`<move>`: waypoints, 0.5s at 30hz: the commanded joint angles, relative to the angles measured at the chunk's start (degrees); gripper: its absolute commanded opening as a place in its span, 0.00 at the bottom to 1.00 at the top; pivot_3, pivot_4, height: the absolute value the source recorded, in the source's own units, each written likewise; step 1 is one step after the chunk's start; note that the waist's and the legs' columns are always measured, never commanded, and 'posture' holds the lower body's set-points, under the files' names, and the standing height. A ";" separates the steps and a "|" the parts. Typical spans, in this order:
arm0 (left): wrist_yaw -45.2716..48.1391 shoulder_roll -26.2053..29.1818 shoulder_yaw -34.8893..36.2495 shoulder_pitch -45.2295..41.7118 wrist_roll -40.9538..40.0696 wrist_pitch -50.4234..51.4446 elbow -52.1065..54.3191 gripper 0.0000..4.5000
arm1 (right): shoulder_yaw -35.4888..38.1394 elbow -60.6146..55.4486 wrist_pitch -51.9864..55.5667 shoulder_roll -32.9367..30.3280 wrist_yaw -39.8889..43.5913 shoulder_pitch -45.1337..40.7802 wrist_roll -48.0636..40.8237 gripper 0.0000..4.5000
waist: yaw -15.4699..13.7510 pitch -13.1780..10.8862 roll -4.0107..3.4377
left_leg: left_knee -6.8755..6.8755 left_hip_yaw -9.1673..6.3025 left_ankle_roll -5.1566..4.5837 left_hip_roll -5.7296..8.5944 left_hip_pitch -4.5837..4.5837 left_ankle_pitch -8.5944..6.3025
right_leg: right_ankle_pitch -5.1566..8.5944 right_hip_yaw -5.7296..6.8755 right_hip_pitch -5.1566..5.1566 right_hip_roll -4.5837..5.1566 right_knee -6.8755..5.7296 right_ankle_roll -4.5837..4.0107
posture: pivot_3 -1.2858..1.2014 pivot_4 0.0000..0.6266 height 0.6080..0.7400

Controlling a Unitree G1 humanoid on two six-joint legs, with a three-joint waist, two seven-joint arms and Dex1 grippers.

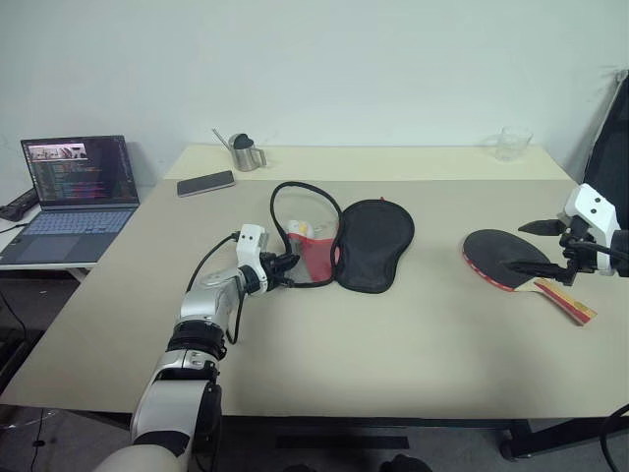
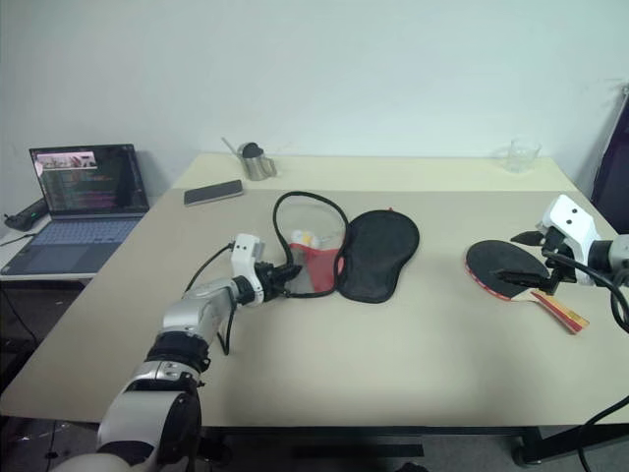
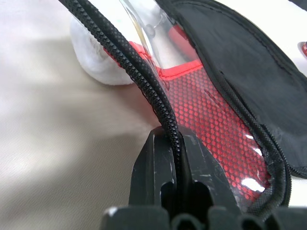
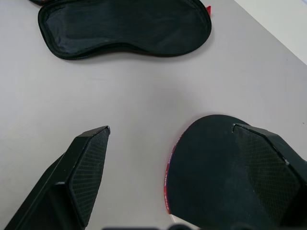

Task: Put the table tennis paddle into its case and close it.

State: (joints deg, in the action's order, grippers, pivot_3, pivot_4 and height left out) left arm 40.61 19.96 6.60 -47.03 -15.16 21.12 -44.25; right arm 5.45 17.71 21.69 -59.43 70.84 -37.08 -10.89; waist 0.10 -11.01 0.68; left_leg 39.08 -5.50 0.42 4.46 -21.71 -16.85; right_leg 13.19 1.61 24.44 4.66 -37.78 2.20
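The case point(image 1: 373, 244) lies open at the table's middle, its black half flat and its other half, with red mesh point(image 3: 211, 129) and a clear panel, raised beside it. My left gripper point(image 1: 288, 265) is shut on the black zipper edge point(image 3: 144, 81) of that raised half, at its near end. The table tennis paddle point(image 1: 506, 258) lies flat at the right, black face up, its striped handle point(image 1: 570, 302) pointing toward the near right edge. My right gripper point(image 4: 172, 139) hovers open well above the paddle, holding nothing.
A dark phone point(image 1: 205, 183) and a metal cup point(image 1: 246, 152) sit at the back left, a clear glass cup point(image 1: 512, 144) at the back right. An open laptop point(image 1: 74, 192) stands on a side table to the left. Bare tabletop point(image 1: 393, 344) stretches toward the front edge.
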 commanded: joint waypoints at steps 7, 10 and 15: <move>0.14 0.99 0.45 0.93 -0.33 2.40 4.39 0.23 | 0.73 -1.86 -0.40 0.19 -0.26 -0.59 -0.99 1.00 | 0.01 0.00 0.00 | 0.00 0.00 0.00 0.00 0.00 0.00 | 0.00 0.00 0.00 0.00 0.00 0.00 | 0.52 0.24 1.00; 0.08 1.37 0.65 1.73 -0.52 3.43 6.29 0.46 | 0.52 -1.84 -0.40 0.43 -0.19 -0.72 -0.89 1.00 | 0.03 0.00 0.00 | 0.00 0.00 0.00 -0.01 0.01 0.00 | 0.00 -0.01 0.00 0.00 0.00 0.00 | 0.52 0.24 1.00; -0.21 4.47 0.86 3.92 0.28 4.54 11.46 0.87 | 0.37 -1.74 1.01 0.36 -0.83 -0.54 -0.40 1.00 | 0.08 0.00 0.00 | 0.00 0.00 0.00 -0.01 0.01 0.00 | 0.00 -0.03 0.00 -0.01 -0.01 0.00 | 0.52 0.24 1.00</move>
State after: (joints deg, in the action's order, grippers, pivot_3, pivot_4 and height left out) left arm 40.58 22.32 6.64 -43.10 -15.09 25.93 -36.11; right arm 5.34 17.65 21.97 -58.26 70.70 -37.00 -10.80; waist 0.18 -11.01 0.68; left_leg 39.08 -5.50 0.42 4.44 -21.70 -16.85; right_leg 13.19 1.57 24.45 4.65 -37.78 2.19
